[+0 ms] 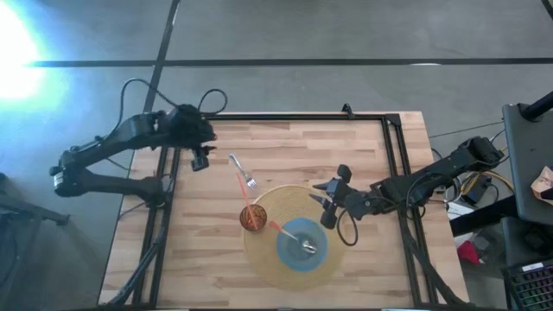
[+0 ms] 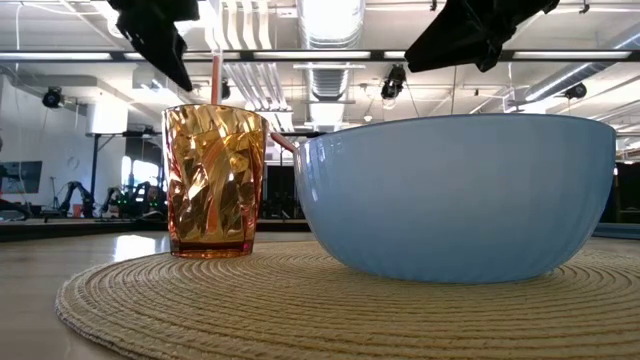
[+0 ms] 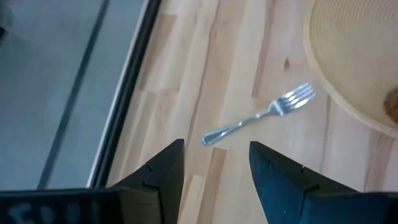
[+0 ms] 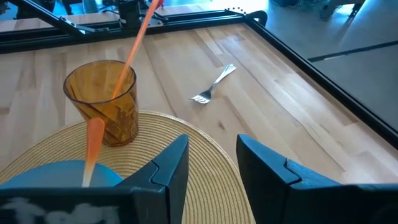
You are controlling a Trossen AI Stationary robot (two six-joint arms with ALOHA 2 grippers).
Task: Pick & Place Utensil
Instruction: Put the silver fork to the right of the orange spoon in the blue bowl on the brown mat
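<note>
A silver fork (image 1: 243,173) lies flat on the bare wood, tines toward the round woven placemat (image 1: 259,255). My left gripper (image 1: 200,157) hovers open just left of the fork's handle end; in its wrist view the fork (image 3: 258,115) lies ahead of the open fingers (image 3: 214,168). On the placemat stand an amber cup (image 1: 251,217) with an orange utensil in it and a blue bowl (image 1: 301,244) with an orange-handled metal spoon. My right gripper (image 1: 327,203) hangs open over the placemat's right side, beside the bowl.
A black frame rail (image 1: 393,164) runs along the table's far and right sides, another rail (image 3: 127,93) along the left. Bare wood lies between the fork and the far edge. In the low view the cup (image 2: 215,180) and bowl (image 2: 460,195) stand close together on the placemat (image 2: 300,300).
</note>
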